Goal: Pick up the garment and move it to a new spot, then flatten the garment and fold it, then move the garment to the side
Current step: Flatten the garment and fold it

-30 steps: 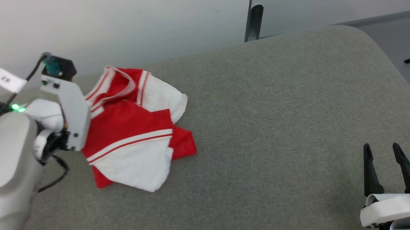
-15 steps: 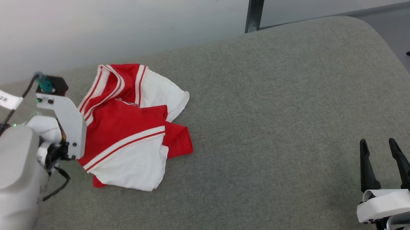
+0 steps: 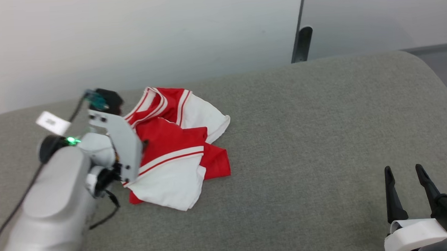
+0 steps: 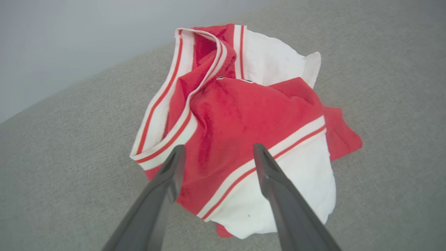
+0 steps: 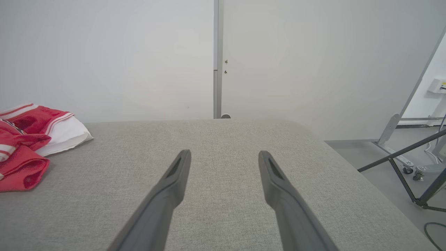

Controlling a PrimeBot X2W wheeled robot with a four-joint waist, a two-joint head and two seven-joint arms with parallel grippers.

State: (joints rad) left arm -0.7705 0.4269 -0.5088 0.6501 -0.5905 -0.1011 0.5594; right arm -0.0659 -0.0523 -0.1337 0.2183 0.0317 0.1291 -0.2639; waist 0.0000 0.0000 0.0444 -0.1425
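The garment (image 3: 171,150) lies crumpled on the grey padded table (image 3: 303,137), left of centre: red cloth, white sleeves, red-and-white striped trim. Its lettering and number are hidden in the folds. My left arm's wrist (image 3: 120,145) hangs over the heap's left edge. In the left wrist view the left gripper (image 4: 217,153) is open, its fingers spread above the garment (image 4: 251,115) with a red fold and a striped band showing between them. My right gripper (image 3: 403,168) stands open at the lower right, far from the cloth. In the right wrist view the right gripper (image 5: 224,153) holds nothing, and the garment (image 5: 24,136) lies far left.
A pale wall runs behind the table, with a dark upright post (image 3: 301,44) at its far edge. The table's rounded right corner (image 3: 424,67) drops to the floor. A metal stand's legs (image 5: 404,160) are on the floor to the right.
The head camera has shifted, so the whole picture has slid right and down. My left wrist has come closer over the garment's left edge. The garment's shape is unchanged.
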